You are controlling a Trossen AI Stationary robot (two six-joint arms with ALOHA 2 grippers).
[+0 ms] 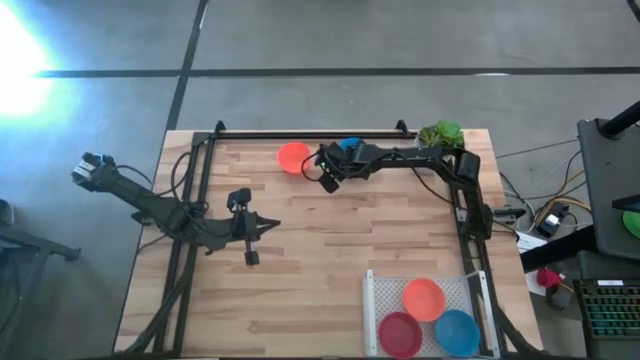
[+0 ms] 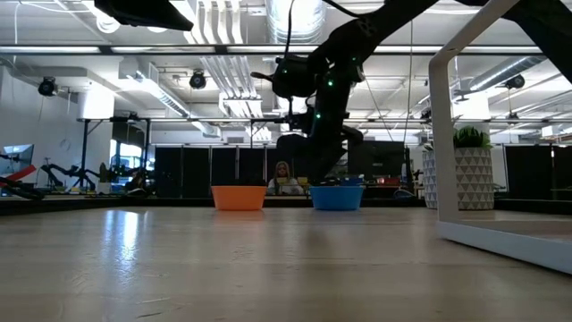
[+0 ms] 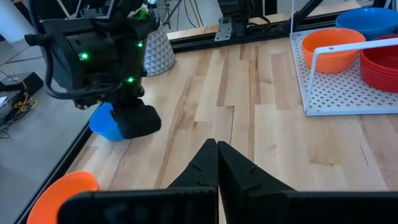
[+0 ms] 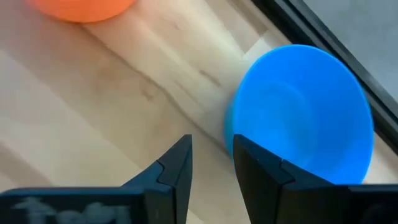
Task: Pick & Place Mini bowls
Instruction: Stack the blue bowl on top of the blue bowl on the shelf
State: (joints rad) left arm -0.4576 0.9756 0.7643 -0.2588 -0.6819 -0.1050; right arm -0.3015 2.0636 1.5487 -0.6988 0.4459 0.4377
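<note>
A blue mini bowl [image 4: 305, 112] stands upright on its base by the table's far edge [image 1: 349, 146], with an orange one [image 1: 294, 157] to its left. My right gripper [image 4: 212, 158] slants down at the blue bowl, open. One finger [image 4: 258, 168] is over the bowl's hollow and the other [image 4: 177, 165] is outside its near wall. The bowl's rim [image 4: 231, 134] lies in the gap. My left gripper [image 3: 216, 152] hovers shut with nothing in it over the table's left middle [image 1: 272, 225]. My right gripper straddles the blue bowl's near rim [image 4: 231, 134], slanting down from the table's far right. I cannot tell whether either finger touches the bowl. The bowl rests on the table.
A white wire tray [image 1: 375, 290] at the near right holds an orange [image 1: 424, 298], a red [image 1: 400, 332] and a blue bowl [image 1: 456, 332]. A white pot with a green plant [image 1: 441, 134] stands at the far right corner. A black frame rail [image 1: 300, 133] runs along the far edge.
</note>
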